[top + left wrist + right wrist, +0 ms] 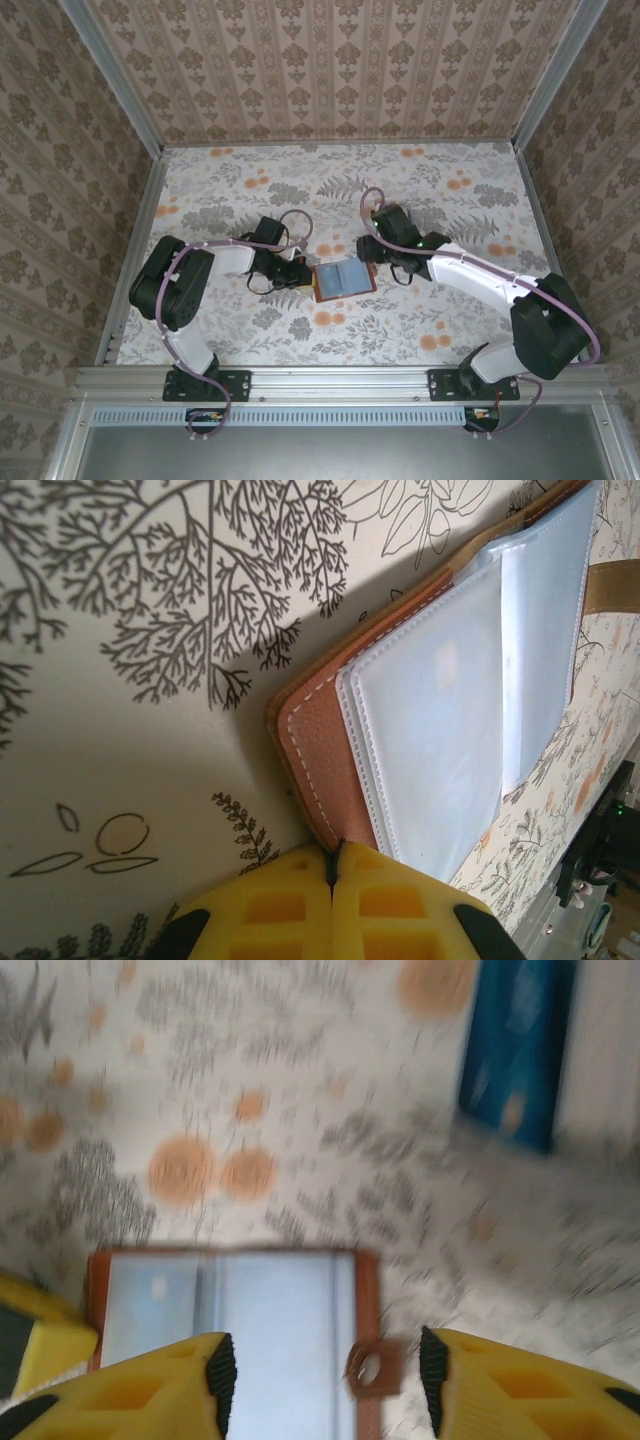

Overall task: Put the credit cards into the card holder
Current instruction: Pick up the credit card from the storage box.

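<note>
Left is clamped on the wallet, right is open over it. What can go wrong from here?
1. The left gripper pinches only the edge of the card holder, so the holder may pivot or slip when a card pushes in.
2. The right gripper is moving, open, well above the strap and might snag it if it comes down.
3. The blue card lies flat on the table, apart from the holder. Its thin edge is likely hard to grasp.

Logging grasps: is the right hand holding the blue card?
No, the right hand is open and empty; the blue card lies apart from it.
</note>
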Tool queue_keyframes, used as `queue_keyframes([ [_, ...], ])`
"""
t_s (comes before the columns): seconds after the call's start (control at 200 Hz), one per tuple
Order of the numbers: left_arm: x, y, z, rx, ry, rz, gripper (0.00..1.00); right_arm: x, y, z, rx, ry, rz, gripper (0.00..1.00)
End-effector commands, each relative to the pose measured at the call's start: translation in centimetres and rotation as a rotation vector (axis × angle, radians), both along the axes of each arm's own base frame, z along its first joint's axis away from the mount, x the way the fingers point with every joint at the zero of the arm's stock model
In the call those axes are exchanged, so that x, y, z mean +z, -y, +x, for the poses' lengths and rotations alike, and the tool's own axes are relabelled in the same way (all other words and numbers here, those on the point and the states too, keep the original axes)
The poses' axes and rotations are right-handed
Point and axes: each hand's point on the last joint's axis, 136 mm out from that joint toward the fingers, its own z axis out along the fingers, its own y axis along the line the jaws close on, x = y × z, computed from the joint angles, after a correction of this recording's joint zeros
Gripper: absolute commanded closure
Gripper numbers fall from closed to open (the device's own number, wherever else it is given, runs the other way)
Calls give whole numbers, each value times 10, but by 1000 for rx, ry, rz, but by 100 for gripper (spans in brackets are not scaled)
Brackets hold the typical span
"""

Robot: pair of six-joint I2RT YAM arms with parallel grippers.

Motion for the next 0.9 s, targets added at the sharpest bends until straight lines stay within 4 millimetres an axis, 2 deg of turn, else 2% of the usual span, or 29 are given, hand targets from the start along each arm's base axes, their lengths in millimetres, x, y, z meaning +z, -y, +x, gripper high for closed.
queue_keyframes([
  [0.0, -7, 1, -9, -23, -31, 13, 100, 29, 58, 28, -172, 69, -197, 34],
  [0.095, 0, 2, -10, -29, -19, 9, 100, 26, 78, 46, -223, 17, -207, 34],
  [0.23, 3, 1, -11, -43, -17, 27, 100, 20, 72, 65, -172, -37, -235, 34],
  [0.425, -1, 4, -13, -33, -19, 34, 100, -5, 67, 79, -140, -147, -246, 34],
  [0.66, -4, 5, -17, -14, -10, 44, 100, -23, 69, 98, -122, -159, -262, 33],
  [0.895, -6, 4, -18, -17, -10, 54, 100, -46, 86, 103, -140, -191, -372, 33],
])
